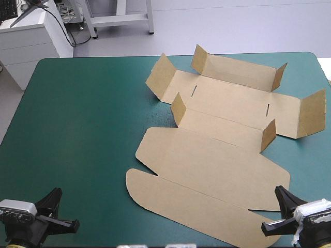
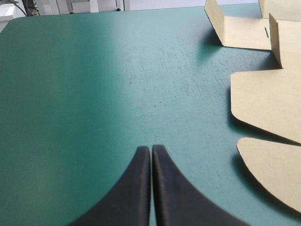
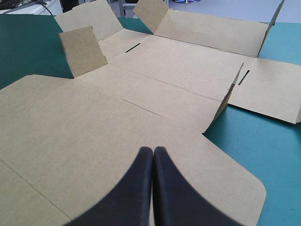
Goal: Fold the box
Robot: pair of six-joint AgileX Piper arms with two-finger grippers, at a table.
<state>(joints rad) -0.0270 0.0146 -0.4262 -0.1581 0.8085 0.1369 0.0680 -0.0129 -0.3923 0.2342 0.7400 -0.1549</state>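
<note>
The brown box (image 1: 217, 155) lies as a cut sheet on the teal-green table (image 1: 83, 119), right of the middle, its lid part flat toward the near edge and several small flaps and a far wall standing up. My left gripper (image 1: 61, 209) sits shut at the near left, well clear of the board; in its own view (image 2: 151, 149) the box (image 2: 268, 108) lies off to the side. My right gripper (image 1: 273, 209) is shut at the near right corner of the sheet, and its wrist view (image 3: 153, 151) looks over the box (image 3: 155, 89) with nothing held.
A white cabinet (image 1: 31, 41) and a white frame (image 1: 119, 18) stand beyond the far left edge of the table. Bare teal-green cover spreads over the table's left half.
</note>
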